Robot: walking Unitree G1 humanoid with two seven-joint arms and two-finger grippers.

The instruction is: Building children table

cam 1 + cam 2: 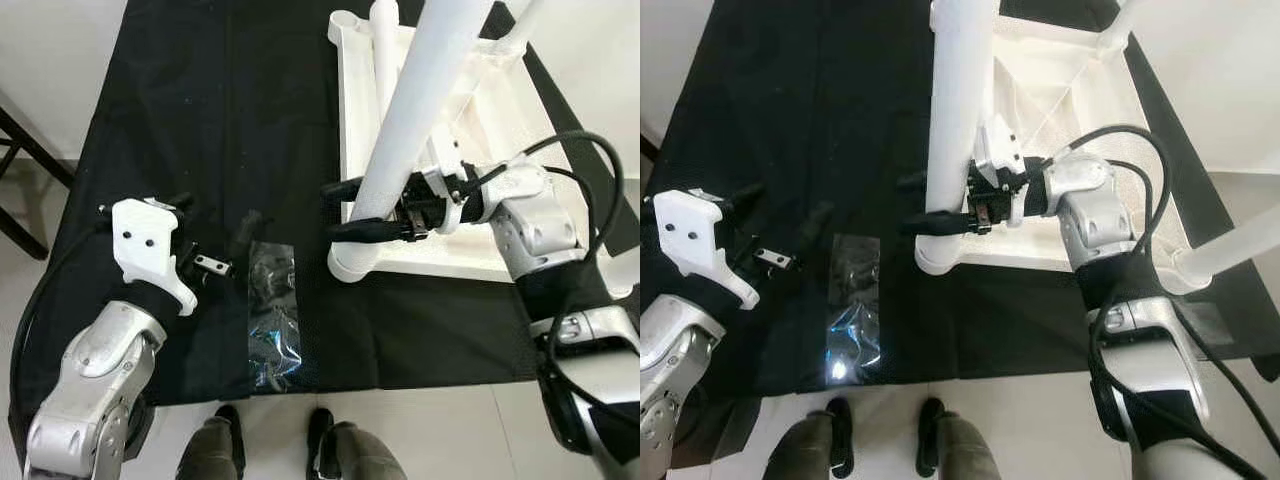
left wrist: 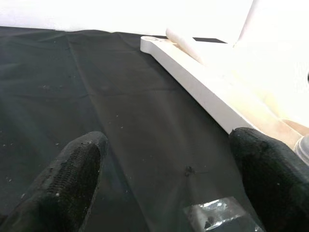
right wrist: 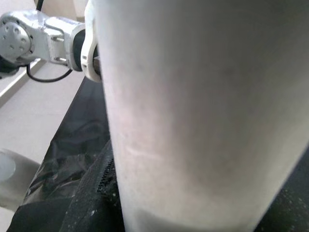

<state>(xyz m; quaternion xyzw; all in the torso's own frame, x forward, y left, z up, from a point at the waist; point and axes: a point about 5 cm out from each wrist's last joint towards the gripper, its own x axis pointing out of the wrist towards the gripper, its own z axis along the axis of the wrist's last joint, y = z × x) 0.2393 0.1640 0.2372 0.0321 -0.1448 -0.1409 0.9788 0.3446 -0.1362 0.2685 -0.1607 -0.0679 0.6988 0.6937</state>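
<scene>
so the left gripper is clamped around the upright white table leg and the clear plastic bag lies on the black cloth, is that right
Not quite: the right gripper is clamped around the upright white table leg, as the left eye view shows. The clear plastic bag does lie on the black cloth.

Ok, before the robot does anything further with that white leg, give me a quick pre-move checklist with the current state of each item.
1. Right pincer around the upright white leg, one finger on each side: ok.
2. Firm grip, pads pressing the leg: cannot tell.
3. Leg's foot seated in the corner of the upside-down table frame: looks ok, thread not visible.
4. Left pincer open over the black cloth, holding nothing: ok.
5. Clear hardware bag lying flat on the cloth, apart from both pincers: ok.
6. Another leg mounted at the frame's near right corner: ok.
</scene>
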